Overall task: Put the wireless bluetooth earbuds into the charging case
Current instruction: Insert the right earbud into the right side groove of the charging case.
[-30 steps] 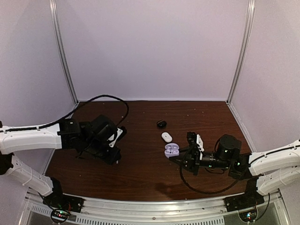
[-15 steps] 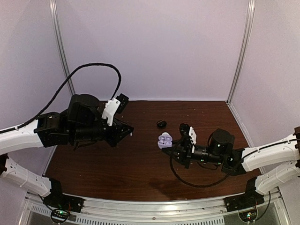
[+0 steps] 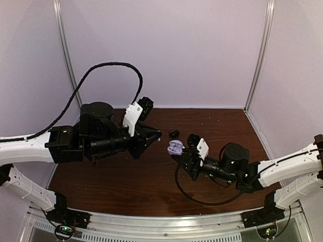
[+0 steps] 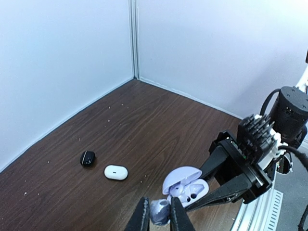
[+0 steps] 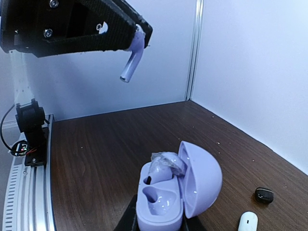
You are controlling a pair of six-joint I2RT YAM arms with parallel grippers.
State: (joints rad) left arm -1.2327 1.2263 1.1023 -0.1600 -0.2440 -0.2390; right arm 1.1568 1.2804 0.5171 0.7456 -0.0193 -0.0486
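The charging case point(image 5: 166, 202) is pale lavender and hangs above the table with its lid point(image 5: 204, 179) open. My right gripper point(image 5: 161, 227) is shut on its base. One earbud point(image 5: 166, 162) sits in a slot, and the slot beside it is empty. My left gripper point(image 4: 160, 217) is shut on a lavender earbud point(image 4: 160, 211) with a stem. It holds this earbud in the air just short of the case point(image 4: 185, 185). From above, the left gripper point(image 3: 157, 135) and the right gripper point(image 3: 181, 154) face each other with the case point(image 3: 175, 147) between them.
A small black case point(image 4: 87, 158) and a white pebble-like case point(image 4: 116, 172) lie on the brown table point(image 4: 144, 125), beyond the held case. The enclosure's pale walls meet in a corner post point(image 4: 133, 38). A black cable point(image 3: 108, 68) arches over the left arm.
Both arms have risen off the table and come together. The left gripper swung up and right with the earbud. The right gripper lifted the open case and carried it left and farther back.
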